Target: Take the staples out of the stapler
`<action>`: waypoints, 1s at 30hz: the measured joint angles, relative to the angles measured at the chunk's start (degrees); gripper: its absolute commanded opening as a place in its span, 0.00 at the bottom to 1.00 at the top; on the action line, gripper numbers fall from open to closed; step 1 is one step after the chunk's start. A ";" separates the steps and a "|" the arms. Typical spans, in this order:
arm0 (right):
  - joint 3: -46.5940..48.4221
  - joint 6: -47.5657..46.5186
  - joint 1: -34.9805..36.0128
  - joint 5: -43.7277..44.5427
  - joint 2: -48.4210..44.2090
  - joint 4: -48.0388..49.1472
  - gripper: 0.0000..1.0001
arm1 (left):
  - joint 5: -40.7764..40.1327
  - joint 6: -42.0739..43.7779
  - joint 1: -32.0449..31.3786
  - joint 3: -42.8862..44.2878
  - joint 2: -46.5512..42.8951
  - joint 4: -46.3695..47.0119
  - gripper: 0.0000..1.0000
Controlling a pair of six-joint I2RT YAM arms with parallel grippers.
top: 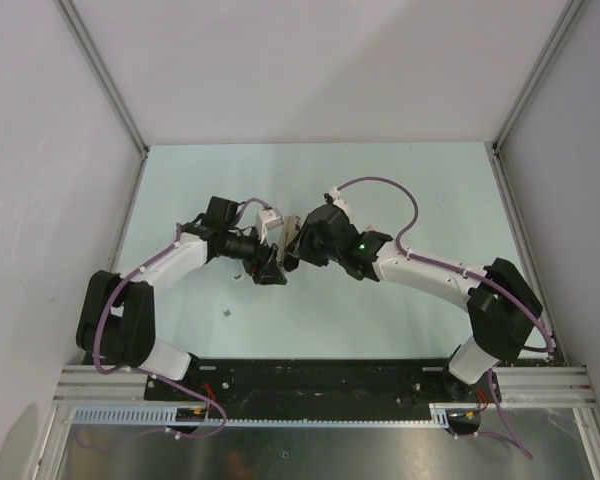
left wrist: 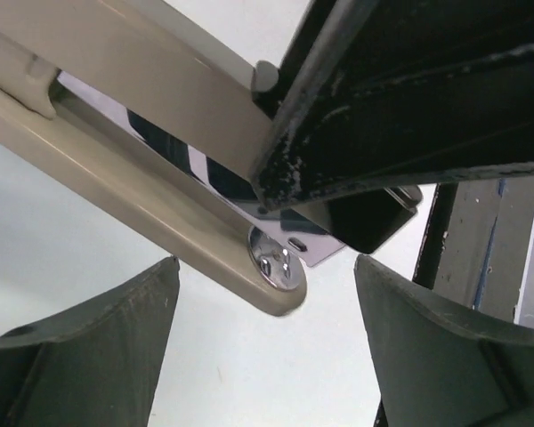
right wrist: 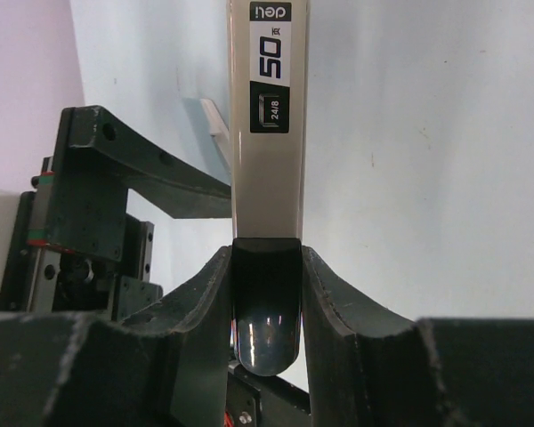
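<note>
Your right gripper (right wrist: pixel 265 267) clamps the dark end of the beige stapler (right wrist: pixel 267 133), fingers pressed to both sides. Your left gripper (left wrist: pixel 267 267) gapes wide, holding nothing, just beside the stapler's base. One tiny grey staple (top: pixel 226 316) lies apart on the table (top: pixel 400 190), nearer the arm bases.

This looks like a robot lab. Plain white walls (top: pixel 310 70) with metal posts (top: pixel 105 75) box in a pale counter (top: pixel 380 320). At the bottom of the frame, a left arm (top: pixel 170 262) and a right arm (top: pixel 430 275) are bolted to a metal rail (top: pixel 90 385), with purple wires (top: pixel 380 180) running along them.
</note>
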 measured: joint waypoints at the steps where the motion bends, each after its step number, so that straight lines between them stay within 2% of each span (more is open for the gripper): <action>1: 0.00 0.28 0.09 -0.07 -0.20 0.04 0.00 | 0.02 0.02 0.00 0.15 0.13 0.02 0.77; 7: 0.00 1.11 0.11 -0.79 -0.81 0.17 0.00 | 0.17 0.20 0.00 1.01 1.44 0.07 0.45; 10: 0.00 1.40 0.02 -0.79 -0.81 0.09 0.00 | 0.70 0.52 -0.02 1.07 1.99 -0.42 0.35; 18: 0.00 1.55 0.07 -1.60 -0.81 -0.33 0.00 | -0.09 0.63 0.15 1.31 2.25 -0.70 0.24; 24: 0.00 1.49 0.07 -2.89 -0.81 -1.01 0.00 | -1.75 1.84 0.11 1.36 2.25 -0.92 0.12; 30: 0.00 0.63 0.09 -5.03 -0.79 -1.73 0.00 | -6.67 3.63 0.00 1.42 2.27 -0.57 0.06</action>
